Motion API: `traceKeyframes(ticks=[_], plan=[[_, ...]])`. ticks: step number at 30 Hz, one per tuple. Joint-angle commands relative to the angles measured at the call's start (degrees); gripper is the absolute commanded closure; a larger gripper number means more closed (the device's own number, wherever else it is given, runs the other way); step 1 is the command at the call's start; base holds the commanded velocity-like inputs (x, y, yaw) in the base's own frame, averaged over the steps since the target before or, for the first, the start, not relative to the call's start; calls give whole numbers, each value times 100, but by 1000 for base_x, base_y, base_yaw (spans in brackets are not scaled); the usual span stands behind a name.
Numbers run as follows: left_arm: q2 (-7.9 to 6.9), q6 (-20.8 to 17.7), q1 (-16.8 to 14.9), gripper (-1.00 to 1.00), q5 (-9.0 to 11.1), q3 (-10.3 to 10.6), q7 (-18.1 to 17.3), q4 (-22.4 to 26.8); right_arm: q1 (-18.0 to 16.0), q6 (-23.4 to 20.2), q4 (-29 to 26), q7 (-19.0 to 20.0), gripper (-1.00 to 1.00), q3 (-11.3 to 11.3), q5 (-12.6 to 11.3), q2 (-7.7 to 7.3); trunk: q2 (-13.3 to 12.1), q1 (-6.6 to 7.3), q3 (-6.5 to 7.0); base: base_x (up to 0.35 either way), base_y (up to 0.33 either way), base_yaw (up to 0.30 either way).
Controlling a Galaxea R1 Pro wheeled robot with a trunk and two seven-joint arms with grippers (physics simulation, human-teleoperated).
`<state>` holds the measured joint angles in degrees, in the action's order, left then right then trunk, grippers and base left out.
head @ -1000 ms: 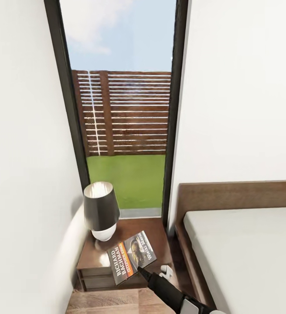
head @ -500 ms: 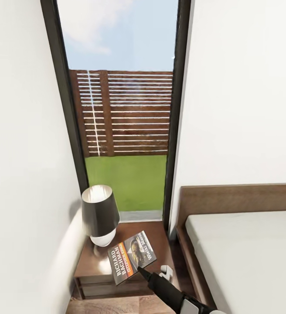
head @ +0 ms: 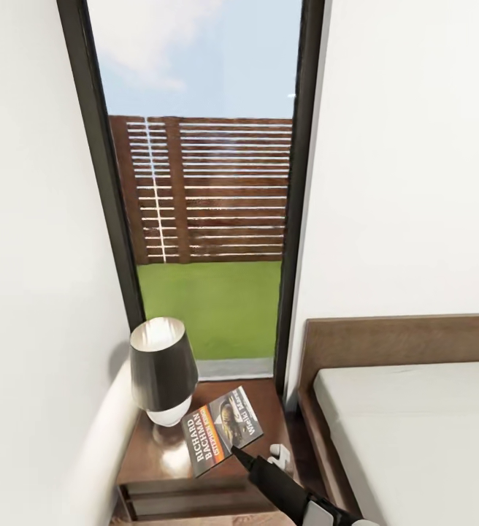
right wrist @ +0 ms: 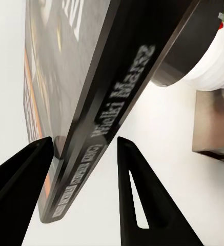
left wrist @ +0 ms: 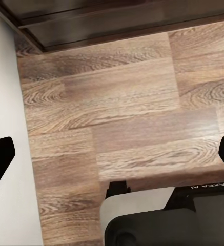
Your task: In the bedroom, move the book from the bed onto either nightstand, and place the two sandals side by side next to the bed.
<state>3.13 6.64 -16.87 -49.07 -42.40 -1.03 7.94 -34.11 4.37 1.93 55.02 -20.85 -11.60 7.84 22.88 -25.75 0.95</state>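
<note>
Over the nightstand [head: 163, 456], book [head: 220, 431] in right tool [head: 241, 458], seemingly spine toward bed [head: 415, 438].

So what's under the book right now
The book, clamped in the right gripper, is over the nightstand beside the lamp. The nightstand surface directly beneath it is covered, so contact can't be judged.

The nightstand [head: 196, 467] is dark brown wood with a glossy top that mirrors the lamp [head: 162, 380], whose dark shade looks smooth and matt above a shiny white base. The book [head: 220, 429] has a slick printed paper cover; its spine [right wrist: 99, 133] shows a slight sheen. The right gripper [right wrist: 86, 169] has 2 matt black fingers, plastic-looking. The bed [head: 415, 438] pairs a matt pale cloth mattress with a brown wood headboard. The floor [left wrist: 122, 118] is wood-grain plank with a satin finish. The wall [head: 407, 161] is plain matt white.
</note>
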Motion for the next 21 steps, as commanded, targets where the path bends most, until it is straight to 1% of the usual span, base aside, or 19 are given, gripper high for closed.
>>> traceKeyframes(ticks=[1,21], plan=[[3,13,0,-100,-53,-49,-11,5,-5,47,20,9,100,29,-44,-5,4,-4,-2,157,0,0],[3,14,0,-100,-58,-49,-11,6,-2,-27,-66,-24,100,44,-46,-55,4,-4,-2,148,0,0]])
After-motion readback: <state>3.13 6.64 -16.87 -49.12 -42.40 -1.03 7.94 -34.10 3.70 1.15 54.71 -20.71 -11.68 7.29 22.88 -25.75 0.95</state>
